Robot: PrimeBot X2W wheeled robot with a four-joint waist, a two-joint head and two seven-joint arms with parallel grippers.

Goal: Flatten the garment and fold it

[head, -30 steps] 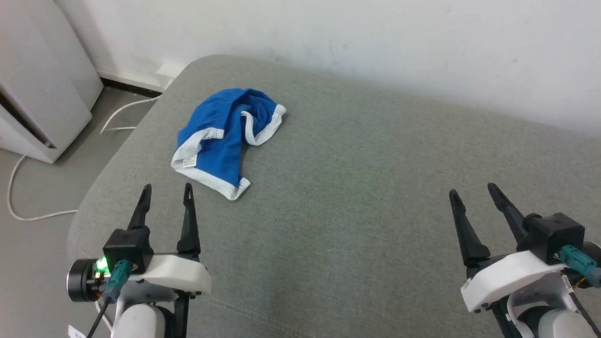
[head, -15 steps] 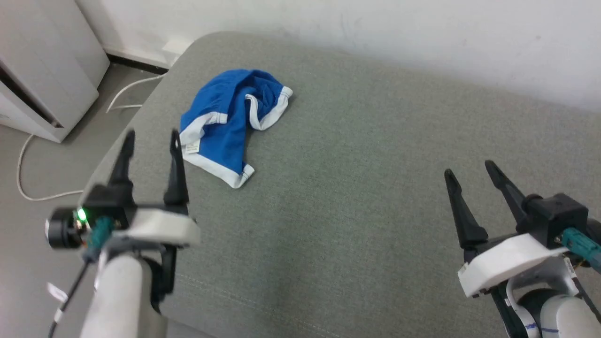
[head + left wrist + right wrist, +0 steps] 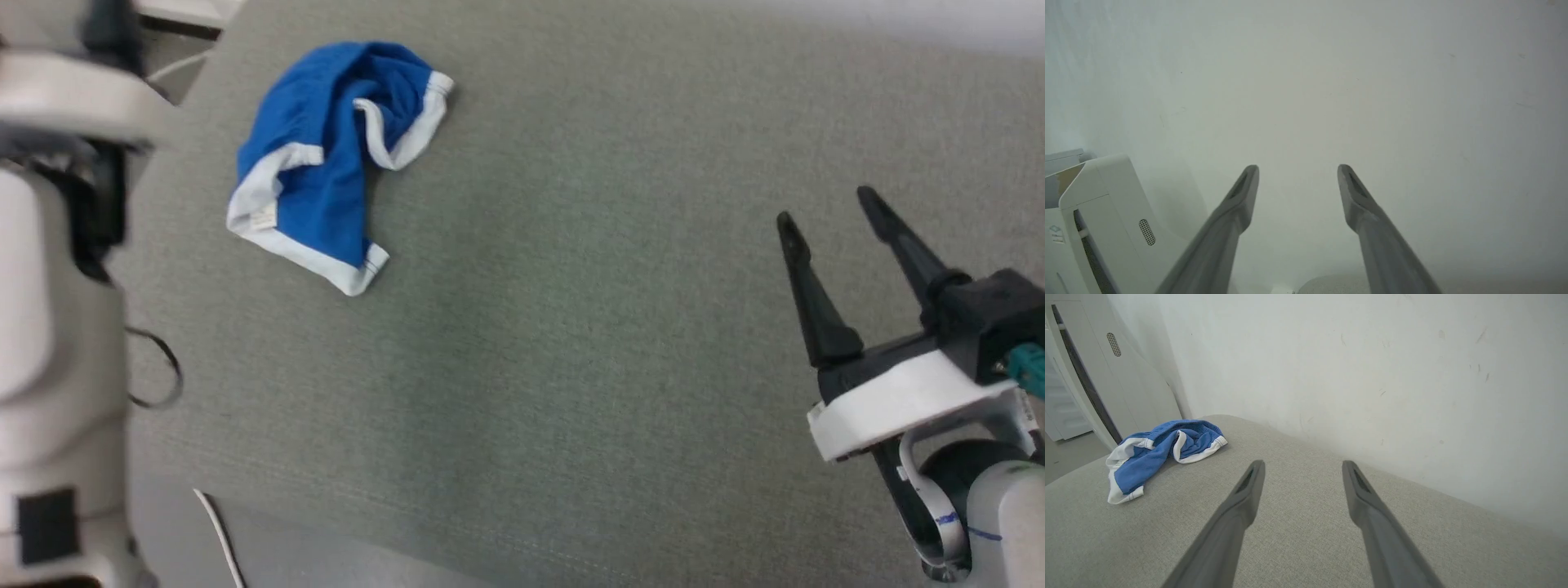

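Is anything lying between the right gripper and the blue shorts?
Nothing visible does. Bare grey cushion lies between the open right gripper and the crumpled shorts, which sit off to its left.

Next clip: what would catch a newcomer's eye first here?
The crumpled royal-blue garment with white trim stands out first, lying bunched at the far left of the grey padded surface with neither gripper touching it. Next comes the right gripper, open and empty at the lower right of the head view. The left gripper is open too, pointing at a white wall.
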